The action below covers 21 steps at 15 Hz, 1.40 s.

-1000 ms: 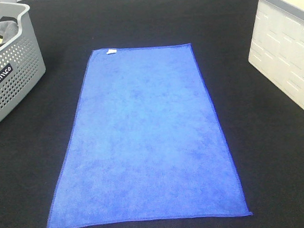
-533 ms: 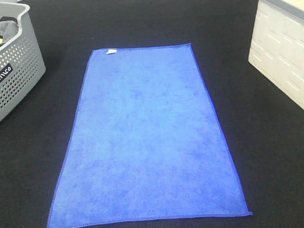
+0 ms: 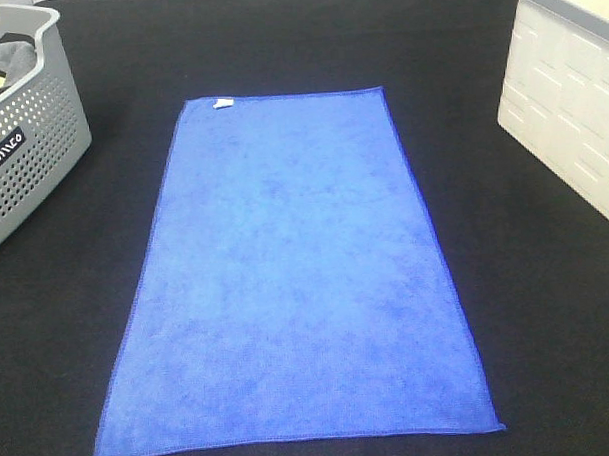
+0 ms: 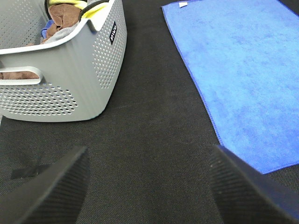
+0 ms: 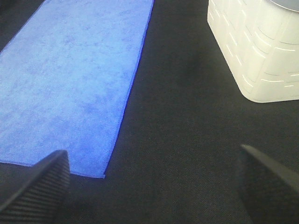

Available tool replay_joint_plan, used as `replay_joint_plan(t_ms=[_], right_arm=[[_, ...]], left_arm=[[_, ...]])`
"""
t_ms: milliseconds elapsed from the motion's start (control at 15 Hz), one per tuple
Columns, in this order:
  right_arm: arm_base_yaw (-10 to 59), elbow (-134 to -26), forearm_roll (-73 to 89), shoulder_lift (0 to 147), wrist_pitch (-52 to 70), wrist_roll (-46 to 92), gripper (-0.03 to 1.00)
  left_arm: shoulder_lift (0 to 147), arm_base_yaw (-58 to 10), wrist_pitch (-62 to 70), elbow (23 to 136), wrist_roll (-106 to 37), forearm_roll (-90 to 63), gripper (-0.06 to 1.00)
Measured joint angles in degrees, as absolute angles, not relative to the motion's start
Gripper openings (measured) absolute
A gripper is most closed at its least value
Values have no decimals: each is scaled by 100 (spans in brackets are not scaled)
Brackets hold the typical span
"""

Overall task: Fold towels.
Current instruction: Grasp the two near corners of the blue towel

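Nothing has shifted since a second ago: in the high view the royal-blue towel [image 3: 296, 278] lies flat and unfolded at the centre of the frame on the black table [image 3: 278, 39], with its white tag [image 3: 220, 102] on its top edge, a grey perforated basket [image 3: 27, 148] at upper left and a white bin [image 3: 570, 99] at upper right. From the left wrist, the left fingers [image 4: 51, 191] stand wide apart, holding nothing, over the table between basket and towel. From the right wrist, the right fingers [image 5: 37, 186] are likewise spread and empty, near a towel corner.

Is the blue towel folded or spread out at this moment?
Spread out. The blue towel lies in one flat layer on the black surface, with all four stitched edges showing and no fold.
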<state>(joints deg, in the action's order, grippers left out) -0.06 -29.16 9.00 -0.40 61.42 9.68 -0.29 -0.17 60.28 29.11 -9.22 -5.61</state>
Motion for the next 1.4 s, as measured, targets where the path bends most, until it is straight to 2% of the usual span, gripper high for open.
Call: replay_joint_plan(t_ms=[1400], right_arm=[[-6, -2916, 957, -40, 6142, 968, 89]], left_arm=[[-29, -17, 6028, 2911, -922, -561, 69]])
